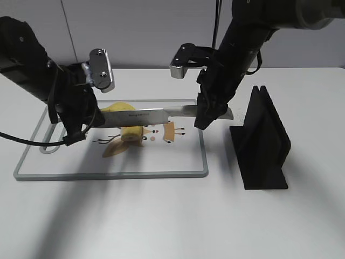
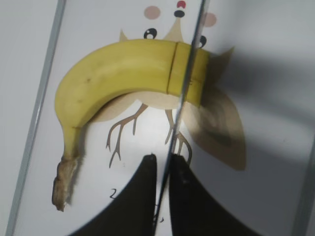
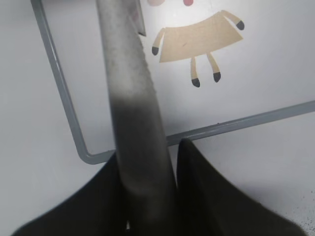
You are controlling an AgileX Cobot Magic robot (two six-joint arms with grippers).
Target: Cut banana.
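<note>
- The left gripper [image 1: 89, 120], black, is pinched together on the tip of the long steel knife blade [image 1: 141, 116].
- The curved yellow unpeeled banana [image 2: 123, 73] lies on the grey-rimmed white cutting board [image 1: 108, 175] over a tan deer drawing [image 2: 216, 132]. In the left wrist view its long axis runs across, brown stem low left, flat cut end right.
- The blade crosses the banana near that cut end.
- The right gripper [image 1: 207, 116] is clamped on the knife's grey handle [image 3: 130, 98].
- A black knife stand [image 1: 261, 140] sits right of the board.

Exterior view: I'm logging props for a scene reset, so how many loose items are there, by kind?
Banana: 1
Knife: 1
Cutting board: 1
Black knife stand: 1
Total: 4
</note>
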